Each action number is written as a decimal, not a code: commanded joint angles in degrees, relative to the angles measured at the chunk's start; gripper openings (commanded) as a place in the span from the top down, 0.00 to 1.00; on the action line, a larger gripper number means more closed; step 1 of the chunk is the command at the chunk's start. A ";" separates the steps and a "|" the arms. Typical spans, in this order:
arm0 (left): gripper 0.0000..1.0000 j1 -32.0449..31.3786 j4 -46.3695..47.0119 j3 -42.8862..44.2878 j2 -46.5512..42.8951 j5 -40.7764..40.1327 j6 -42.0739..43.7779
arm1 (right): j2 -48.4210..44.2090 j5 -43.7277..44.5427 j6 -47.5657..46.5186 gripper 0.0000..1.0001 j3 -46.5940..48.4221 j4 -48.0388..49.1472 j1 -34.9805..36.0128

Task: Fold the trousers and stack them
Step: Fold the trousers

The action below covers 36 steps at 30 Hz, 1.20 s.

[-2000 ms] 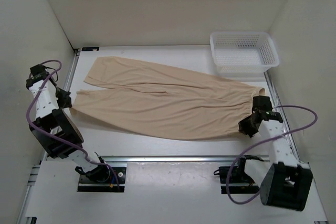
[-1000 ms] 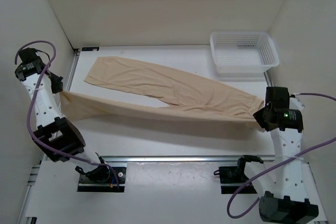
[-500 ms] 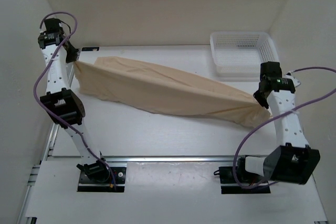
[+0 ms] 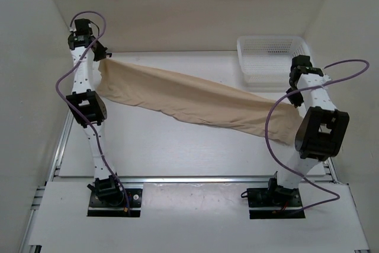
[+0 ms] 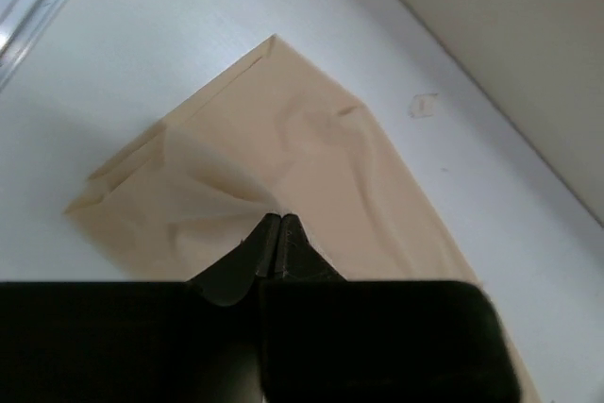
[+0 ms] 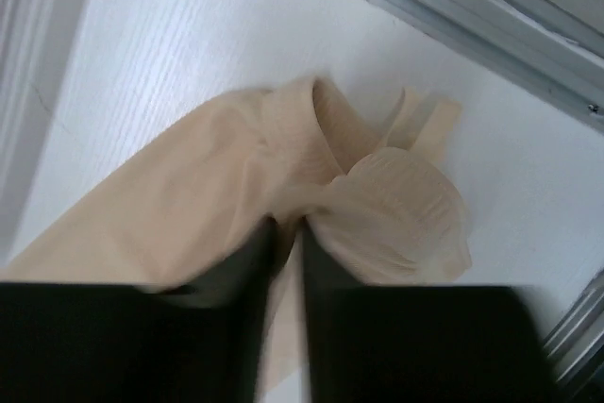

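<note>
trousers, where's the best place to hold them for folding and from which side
At the two narrow ends, one gripper each, pinching from above. The trousers are long, thin and limp, sagging between the left gripper and right gripper, which hold them there; a mid-length grip would probably let both ends droop and bunch.

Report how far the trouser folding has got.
Done: the trousers look doubled lengthwise, one leg over the other, in a single band. In hand: the left gripper pinches the cuff end, the right gripper the waist end. Remaining: folding it across its length and stacking.
</note>
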 commanded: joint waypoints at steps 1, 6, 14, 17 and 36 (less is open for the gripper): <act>0.85 -0.87 7.17 5.81 3.16 2.01 -2.16 | 3.13 1.53 -2.34 0.64 5.18 2.58 -2.98; 0.00 -0.87 9.29 5.56 2.22 7.11 -2.70 | 1.48 -6.13 -6.48 0.20 7.21 0.47 -6.07; 0.25 -0.26 9.29 -21.49 -18.18 2.81 2.57 | -13.02 -11.99 -8.69 0.17 -10.70 -0.14 -7.39; 0.68 0.27 8.15 -32.21 -20.92 2.81 3.19 | -15.23 -16.93 -7.46 0.17 -18.00 -0.14 -7.39; 0.01 -1.40 1.12 -25.05 2.28 10.62 0.82 | -6.10 -33.20 -2.01 0.19 -26.29 13.30 -12.23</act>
